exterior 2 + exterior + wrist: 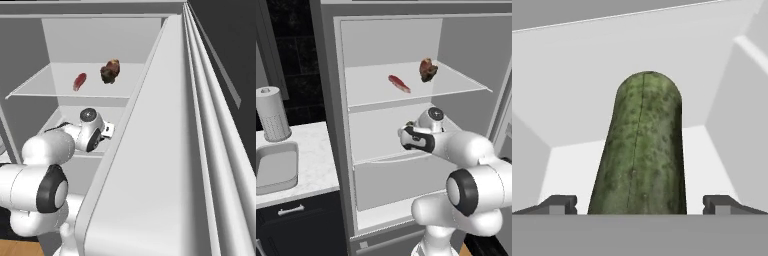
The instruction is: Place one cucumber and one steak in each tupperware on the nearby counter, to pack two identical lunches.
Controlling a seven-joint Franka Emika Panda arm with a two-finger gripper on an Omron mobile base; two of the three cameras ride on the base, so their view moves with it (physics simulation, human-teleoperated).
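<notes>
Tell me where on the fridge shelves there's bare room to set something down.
Upper shelf: bare left of the red steak; its right end holds the brown steak. Middle shelf is bare at left: the dark green cucumber lies between the open fingers.

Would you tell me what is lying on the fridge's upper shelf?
Two steaks lie apart on the upper shelf: a flat red slab and a lumpy brown chunk. The shelf below is partly covered by the arm.

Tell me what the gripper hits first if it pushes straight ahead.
The dark green cucumber, lying between the open gripper's fingertips. Behind it is the fridge's back wall; depth is unclear.
</notes>
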